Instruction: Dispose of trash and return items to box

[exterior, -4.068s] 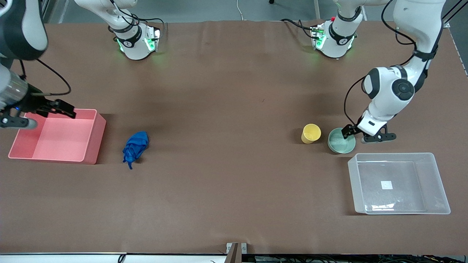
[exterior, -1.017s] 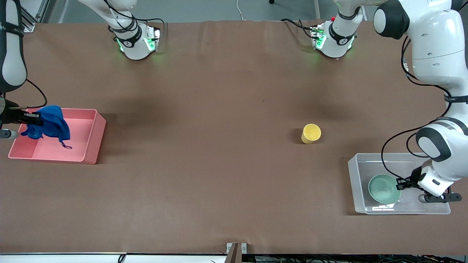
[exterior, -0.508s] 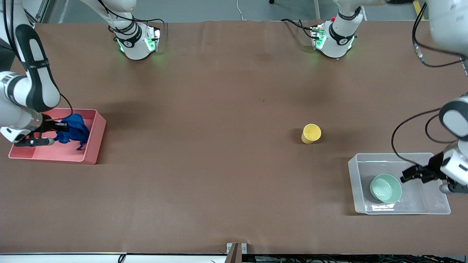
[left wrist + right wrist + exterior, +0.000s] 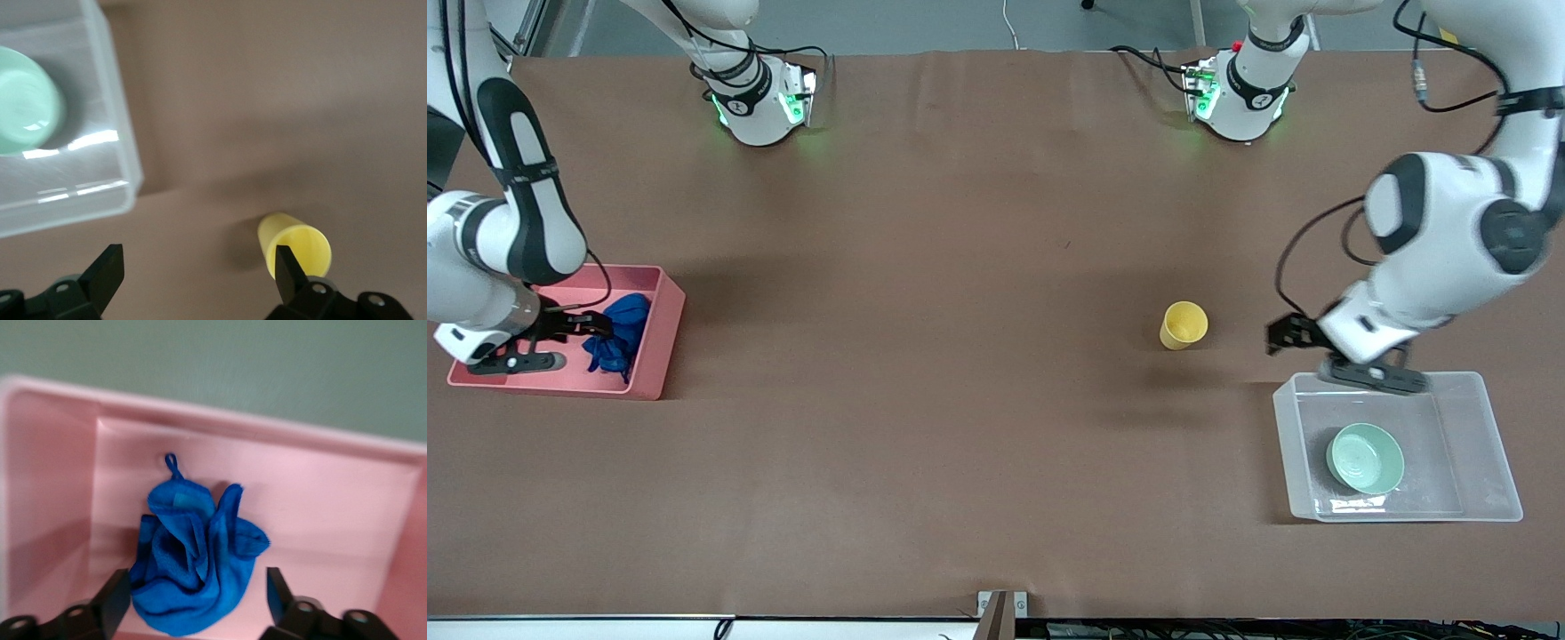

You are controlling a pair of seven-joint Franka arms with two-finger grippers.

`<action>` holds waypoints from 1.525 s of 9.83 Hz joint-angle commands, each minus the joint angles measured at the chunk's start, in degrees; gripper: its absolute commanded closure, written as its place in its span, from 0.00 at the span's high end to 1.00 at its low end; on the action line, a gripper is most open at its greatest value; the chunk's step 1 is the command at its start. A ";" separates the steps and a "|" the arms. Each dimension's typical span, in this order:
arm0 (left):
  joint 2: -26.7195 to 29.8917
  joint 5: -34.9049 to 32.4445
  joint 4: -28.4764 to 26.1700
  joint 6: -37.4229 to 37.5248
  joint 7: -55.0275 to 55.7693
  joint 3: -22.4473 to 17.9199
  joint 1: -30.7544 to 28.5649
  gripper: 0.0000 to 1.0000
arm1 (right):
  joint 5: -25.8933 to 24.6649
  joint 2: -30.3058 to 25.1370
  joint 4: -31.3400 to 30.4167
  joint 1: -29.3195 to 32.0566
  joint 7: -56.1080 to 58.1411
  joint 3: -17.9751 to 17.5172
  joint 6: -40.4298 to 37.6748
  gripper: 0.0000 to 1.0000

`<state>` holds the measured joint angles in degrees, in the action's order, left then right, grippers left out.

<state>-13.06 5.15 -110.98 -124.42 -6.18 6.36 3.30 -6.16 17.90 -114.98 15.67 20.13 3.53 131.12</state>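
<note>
Yellow plastic cup stands upright on the brown surface, at centre right of the front frame, mouth up, clear of every other object. It is the only item not yet put away. The left gripper hangs high up, well to the right of the cup, toward the left arm's end of the surface, between the cup and the clear plastic box in the lower right of the frame. Its jaws are spread wide and hold nothing.

In the left wrist view the cup appears beyond one finger, not centred in the gap of the left gripper. Judgement: the coming grasp turns on this offset. The jaws need to shift sideways toward the cup until its wall lies between both fingers, then descend. The cup's long axis is vertical, so a grip across the rim or body appears suitable. The left arm is by far the nearer arm.

The mint-green bowl already rests inside the box.

At the centre left of the front frame, the blue cloth wad lies in the pink bin. The right gripper is low over the bin, jaws open, straddling the wad without gripping it.
</note>
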 commanded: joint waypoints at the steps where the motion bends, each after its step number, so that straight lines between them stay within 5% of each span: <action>1: -1.87 -1.28 -5.20 -3.10 0.12 3.64 -0.23 1.00 | -0.34 -14.77 -1.39 -3.70 -8.75 -0.19 -8.56 1.00; 4: -5.57 -1.46 -10.12 -11.79 0.03 6.11 0.03 0.98 | -0.34 -23.34 3.86 -13.70 -25.88 -0.27 -23.84 1.00; 9: -8.38 -7.26 -12.60 -12.43 0.38 6.82 0.04 0.93 | 5.80 -21.34 26.97 -14.71 -24.88 0.52 -43.92 1.00; 11: -10.40 -7.26 -12.51 -16.53 1.43 6.82 0.04 0.20 | 5.02 -20.80 27.88 -13.92 -23.40 0.52 -44.54 1.00; 12: -10.84 -7.26 -12.16 -17.86 2.74 6.91 0.12 0.00 | 5.19 -20.54 27.71 -13.13 -19.47 0.52 -44.54 1.00; 15: -10.06 -7.17 -11.81 -17.79 3.37 7.26 -0.22 0.00 | 5.28 -20.71 27.27 -9.54 -19.96 -1.05 -44.63 1.00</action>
<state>-22.33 -0.79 -122.60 -141.57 -4.21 13.17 3.51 -1.43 -2.89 -88.71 3.60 -0.60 4.13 87.36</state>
